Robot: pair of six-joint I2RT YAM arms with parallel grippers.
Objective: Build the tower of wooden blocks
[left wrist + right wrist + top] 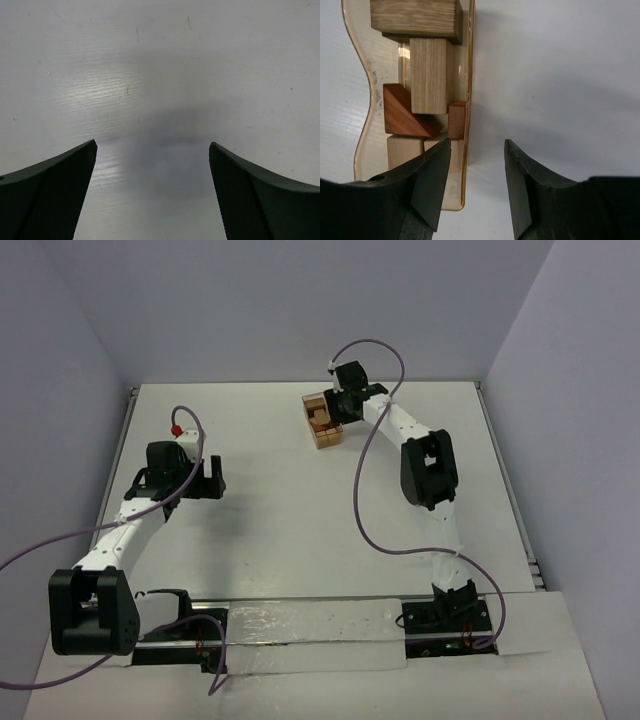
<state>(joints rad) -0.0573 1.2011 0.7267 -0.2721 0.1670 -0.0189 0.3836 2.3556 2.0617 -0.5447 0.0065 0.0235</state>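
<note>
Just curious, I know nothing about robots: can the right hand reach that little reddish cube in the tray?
Probably yes: the right hand hangs open right by the little reddish cube, nothing covering it. But the tray wall beside it sits between the fingers and may obstruct.

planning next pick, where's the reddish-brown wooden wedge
The wedge sits left in the right wrist view, inside the clear plastic tray, against the long light-tan block.

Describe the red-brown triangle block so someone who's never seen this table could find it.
At the far side of the white table, the right arm's tool reaches a small clear tray of wooden blocks. Inside, beside a long pale block, lies the wedge: the only triangular piece, dark reddish-brown.
</note>
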